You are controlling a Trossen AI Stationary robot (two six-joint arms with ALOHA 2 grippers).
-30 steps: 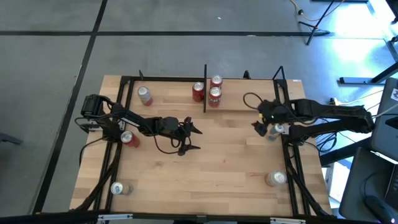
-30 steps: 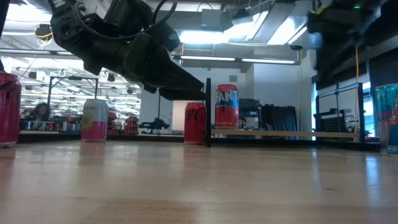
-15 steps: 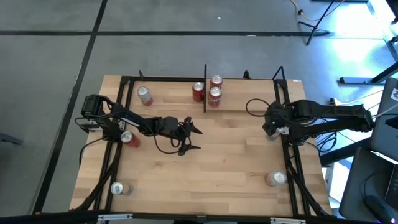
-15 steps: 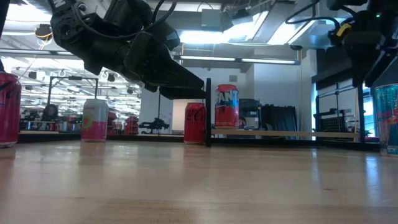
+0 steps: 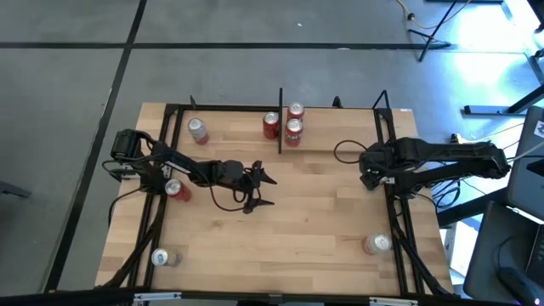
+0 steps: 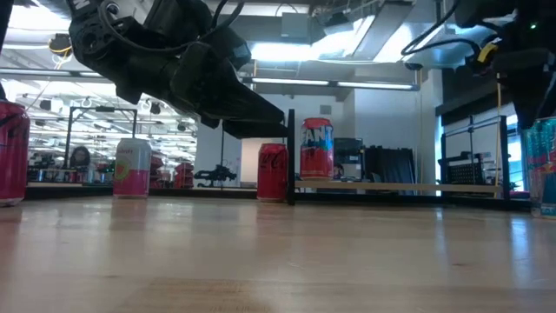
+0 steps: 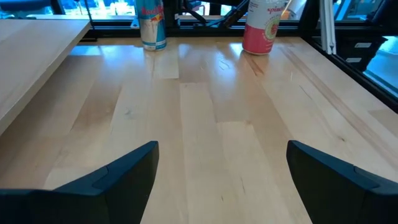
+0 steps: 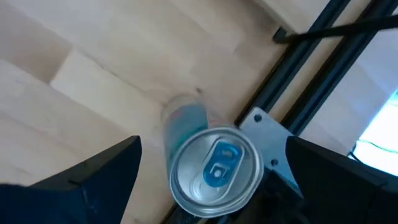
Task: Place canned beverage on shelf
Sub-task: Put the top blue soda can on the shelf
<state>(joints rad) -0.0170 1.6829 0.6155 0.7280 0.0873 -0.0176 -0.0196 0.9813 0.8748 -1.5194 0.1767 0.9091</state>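
The right arm reaches in from the table's right edge, wrist bent down, its gripper (image 5: 371, 177) poised over a blue can (image 8: 211, 163). Its fingers (image 8: 102, 167) are spread wide either side of the can and touch nothing. The can stands upright, long axis vertical, tab end up, beside the black frame (image 8: 311, 68) near the right edge, just in front of the shelf (image 5: 331, 134). The left gripper (image 5: 259, 189) waits mid-table, fingers apart, empty.

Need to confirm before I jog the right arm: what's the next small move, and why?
Probably lower the right tool straight down around the blue can: its open fingers straddle the upright can from above, not yet gripping it.
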